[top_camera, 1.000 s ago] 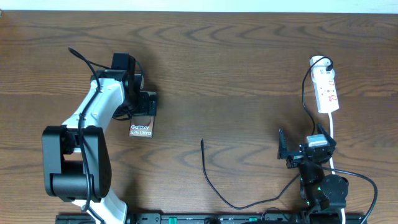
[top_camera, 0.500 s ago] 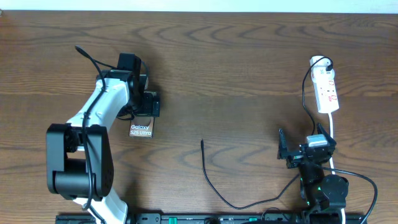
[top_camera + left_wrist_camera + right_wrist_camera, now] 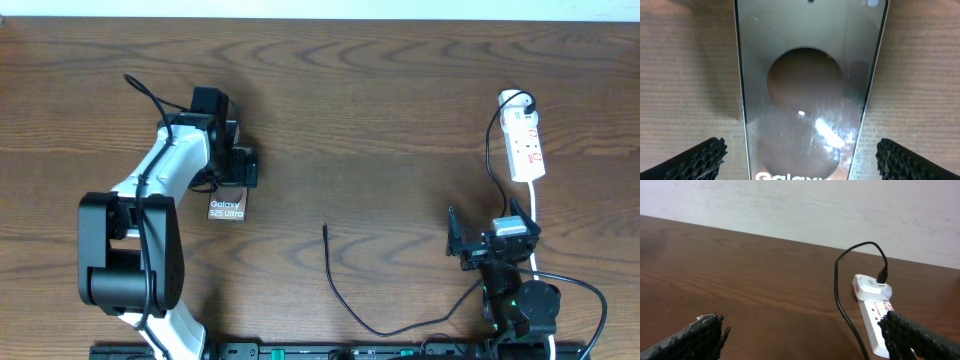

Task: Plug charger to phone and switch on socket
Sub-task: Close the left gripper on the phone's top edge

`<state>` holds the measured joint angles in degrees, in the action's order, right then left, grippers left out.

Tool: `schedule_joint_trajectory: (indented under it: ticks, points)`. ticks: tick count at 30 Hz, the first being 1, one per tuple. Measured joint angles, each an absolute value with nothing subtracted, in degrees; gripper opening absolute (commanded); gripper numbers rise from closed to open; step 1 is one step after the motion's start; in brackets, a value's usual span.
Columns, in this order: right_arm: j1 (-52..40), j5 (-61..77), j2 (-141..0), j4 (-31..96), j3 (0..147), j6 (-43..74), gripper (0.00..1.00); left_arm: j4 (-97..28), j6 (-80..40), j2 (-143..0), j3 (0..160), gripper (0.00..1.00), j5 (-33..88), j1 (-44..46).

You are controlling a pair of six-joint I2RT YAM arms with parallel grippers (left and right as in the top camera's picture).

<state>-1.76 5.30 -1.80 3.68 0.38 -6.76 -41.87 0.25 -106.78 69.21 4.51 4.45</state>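
1. Right, I start at the phone (image 3: 227,208). It lies flat on the table (image 3: 380,120) with its Galaxy lettering at the end nearest me. Its far end is hidden under the left gripper (image 3: 238,168).
2. On the left wrist view that gripper's jaws stand wide apart, one pad (image 3: 695,160) on each side of the phone (image 3: 807,90). A strip of bare wood shows between each pad and the phone's long edges, so nothing is clamped.
3. Just right of the phone and a little nearer me, the charger (image 3: 340,290) ends in its plug tip (image 3: 325,230). The tip lies loose on the wood, apart from the phone, with open table between them.
4. From the tip the cable curves toward the front edge, then sweeps further right and back to pass under the right gripper.
5. Well right of the phone is the right gripper (image 3: 487,232). Its claw is fully spread, and its own camera shows table, socket and wall beyond the fingers.
6. Farthest right of the phone, and further back, lies the socket (image 3: 526,148). An adapter (image 3: 517,100) is plugged in at its far end, and the thick white cord (image 3: 535,205) leaves its near end.
7. Beyond the phone, bare wood runs to the table's far edge, where a pale wall (image 3: 800,205) begins.
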Motion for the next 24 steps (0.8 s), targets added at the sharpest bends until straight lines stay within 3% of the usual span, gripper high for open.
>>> schedule_joint_trajectory:
  ticks: [24]
  points:
    - [-1.76, 5.30, -1.80, 3.68, 0.38, -6.76, 0.99, -40.93, 0.25, -106.78, 68.16, 0.98, 4.51, 4.45]
